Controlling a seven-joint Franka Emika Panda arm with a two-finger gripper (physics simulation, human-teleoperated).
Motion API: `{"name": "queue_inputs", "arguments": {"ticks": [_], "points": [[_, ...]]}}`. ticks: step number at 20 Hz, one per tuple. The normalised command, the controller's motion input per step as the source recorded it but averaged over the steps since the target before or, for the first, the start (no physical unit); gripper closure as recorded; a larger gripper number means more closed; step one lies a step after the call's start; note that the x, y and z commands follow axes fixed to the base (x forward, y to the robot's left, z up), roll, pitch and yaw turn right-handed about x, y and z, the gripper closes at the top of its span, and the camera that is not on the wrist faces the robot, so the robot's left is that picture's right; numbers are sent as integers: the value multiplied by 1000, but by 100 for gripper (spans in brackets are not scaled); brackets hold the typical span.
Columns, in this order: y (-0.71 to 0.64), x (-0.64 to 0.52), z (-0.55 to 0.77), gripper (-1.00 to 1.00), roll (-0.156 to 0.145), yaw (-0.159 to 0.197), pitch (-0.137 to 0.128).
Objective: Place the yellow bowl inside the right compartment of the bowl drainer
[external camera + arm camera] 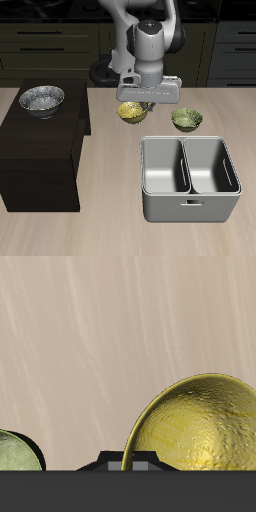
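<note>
3 bowls on show, and the one that matters is right under the hand (137, 100). The yellow bowl (131, 111) hangs tilted from the hand, just off the desk (110, 230), partly hidden by the hand's grey body in the exterior view. In the wrist view that same yellow bowl (198, 428) fills a big chunk of the picture, glossy and mottled inside, with the rim curving up close to the camera. The fingers are closed on its rim.

Just beside the hand is the green bowl (186, 120), upright on the desk; a sliver of it shows in the wrist view (18, 453) too.

A bit further out from the hand, toward the desk's front edge, is the bowl drainer (190, 180), a grey tub with 2 wells split by a dividing wall and a slot handle on its front face.

Well apart from the hand, a silver-grey bowl (42, 99) rests on top of a dark cabinet (40, 160).
</note>
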Motion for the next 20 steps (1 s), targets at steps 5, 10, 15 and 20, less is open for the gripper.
{"name": "queue_inputs", "arguments": {"ticks": [5, 10, 15, 20], "points": [[108, -115, 707, 100, 2, 23, -96], [76, -12, 636, 100, -9, 48, -63], [12, -40, 506, 100, 5, -6, -28], [33, -51, 406, 100, 9, 36, -43]]}}
